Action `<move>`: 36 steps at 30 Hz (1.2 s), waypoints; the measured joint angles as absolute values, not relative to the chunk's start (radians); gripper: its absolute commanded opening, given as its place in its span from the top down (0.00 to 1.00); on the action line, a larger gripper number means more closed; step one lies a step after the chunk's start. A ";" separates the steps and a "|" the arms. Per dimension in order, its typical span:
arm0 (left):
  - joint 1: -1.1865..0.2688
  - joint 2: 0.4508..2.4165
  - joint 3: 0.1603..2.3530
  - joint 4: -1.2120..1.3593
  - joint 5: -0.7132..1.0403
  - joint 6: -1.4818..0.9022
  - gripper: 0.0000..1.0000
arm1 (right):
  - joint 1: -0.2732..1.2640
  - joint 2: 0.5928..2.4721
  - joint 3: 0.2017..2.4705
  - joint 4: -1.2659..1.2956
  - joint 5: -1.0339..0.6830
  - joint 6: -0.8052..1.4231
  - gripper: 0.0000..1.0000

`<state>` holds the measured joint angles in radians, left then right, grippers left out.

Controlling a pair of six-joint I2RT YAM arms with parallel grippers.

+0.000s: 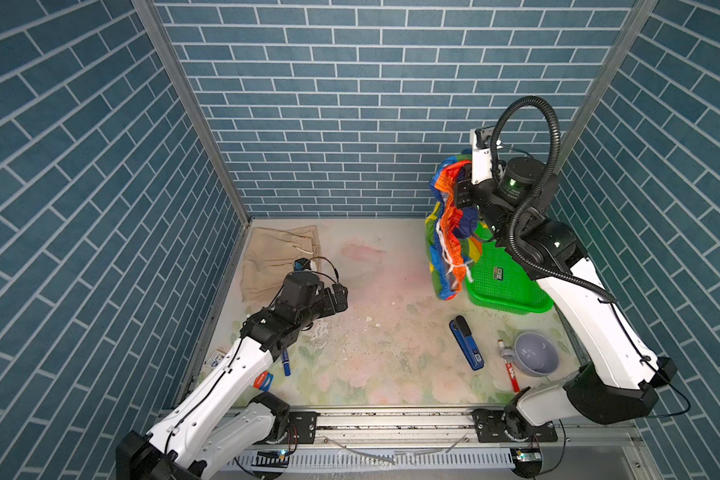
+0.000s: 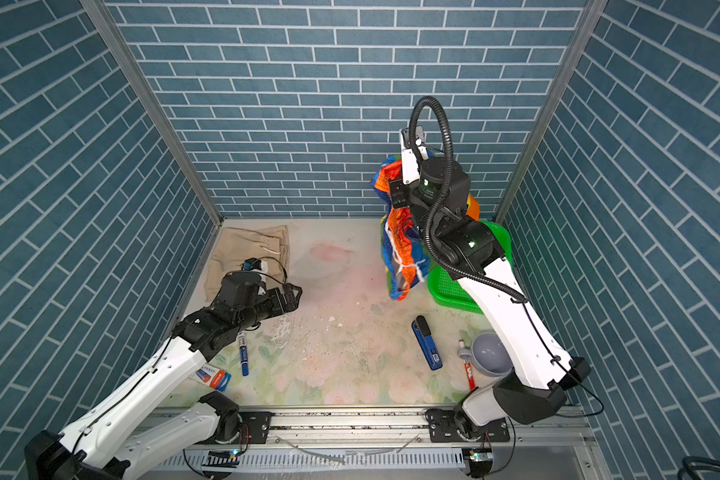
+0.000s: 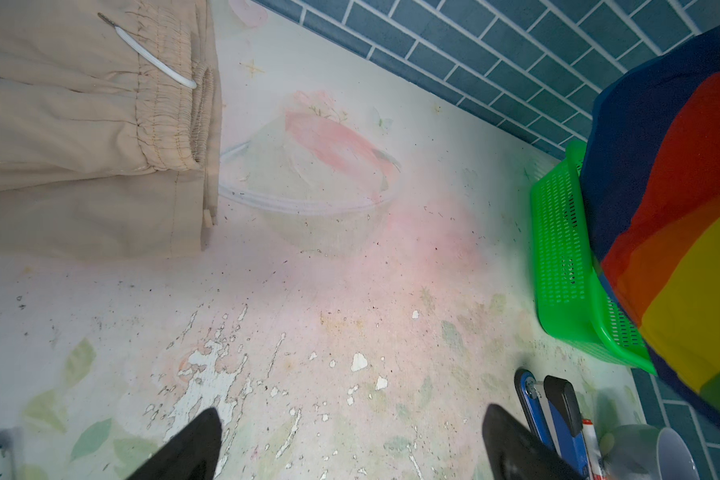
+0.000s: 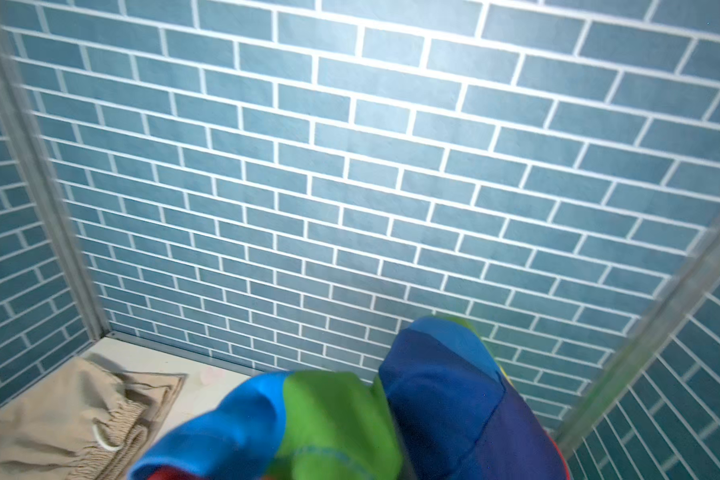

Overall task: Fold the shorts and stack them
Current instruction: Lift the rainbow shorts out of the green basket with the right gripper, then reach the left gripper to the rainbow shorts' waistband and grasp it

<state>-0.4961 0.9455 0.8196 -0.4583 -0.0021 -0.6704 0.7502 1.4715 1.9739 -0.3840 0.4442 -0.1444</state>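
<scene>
Currently right gripper clamps rainbow shorts high above basket (likely to hang straight); left gripper gapes wide, empty.

The rainbow-striped shorts just beside the green basket look like thin, shiny cloth, with a coarser, rougher orange waistband. The basket itself is glossy moulded plastic mesh. Well apart from it, the beige shorts are matt woven cloth with a smooth white drawstring. The desk covering in front of the basket is matt, its printed surface flaked and scuffed. My right arm wears glossy white plastic shells.
</scene>
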 measured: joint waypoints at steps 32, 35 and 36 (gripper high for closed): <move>-0.607 0.866 1.119 -0.450 0.193 -0.646 0.00 | 0.999 1.405 1.927 -0.224 0.546 -0.363 1.00; -0.650 0.892 1.151 -0.433 0.208 -0.628 0.00 | 1.006 1.404 1.922 -0.223 0.547 -0.366 1.00; -0.665 0.904 1.157 -0.429 0.214 -0.623 0.00 | 1.008 1.404 1.921 -0.222 0.548 -0.367 1.00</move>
<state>-0.6655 0.9039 1.1568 -0.4290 0.2138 -0.6228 1.0084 1.4044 1.9205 -0.2218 0.5480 -0.3672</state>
